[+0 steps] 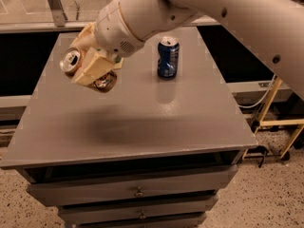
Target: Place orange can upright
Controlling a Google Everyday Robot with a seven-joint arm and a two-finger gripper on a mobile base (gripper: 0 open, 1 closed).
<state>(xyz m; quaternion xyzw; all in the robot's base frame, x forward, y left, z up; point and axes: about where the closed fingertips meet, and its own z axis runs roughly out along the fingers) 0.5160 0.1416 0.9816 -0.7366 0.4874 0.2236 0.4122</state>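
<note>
Grey worktop (pixel 190 118) on a cabinet of drawers (pixel 137 191), speckled floor around it, some railing along the back. Only one camera view to go on.

The big white arm reaches in from the upper right, and the tool (pixel 88 70) hangs in the air above the left part of the worktop. It's clamped on the orange can (pixel 71 61), which sits crosswise in the grip. The can is on its side, with the silver top and pull tab facing out left of the tool and the other end poking out lower right of it. A soft shadow (pixel 123 127) lies on the worktop below the tool, so I'd say the can is well clear of the surface. A blue can (pixel 168 57) stands upright well off to the right of the tool and a bit further back.

What I'd worry about:
- The can isn't vertical yet. Let go at this tilt and it just drops, rolls, and maybe heads off the left edge, which is close.
- The sides look dented, so the bottom may not sit flat, and it could wobble over on release.
- Swinging the wrist round could bump the blue can if the arm drifts that way.
</note>
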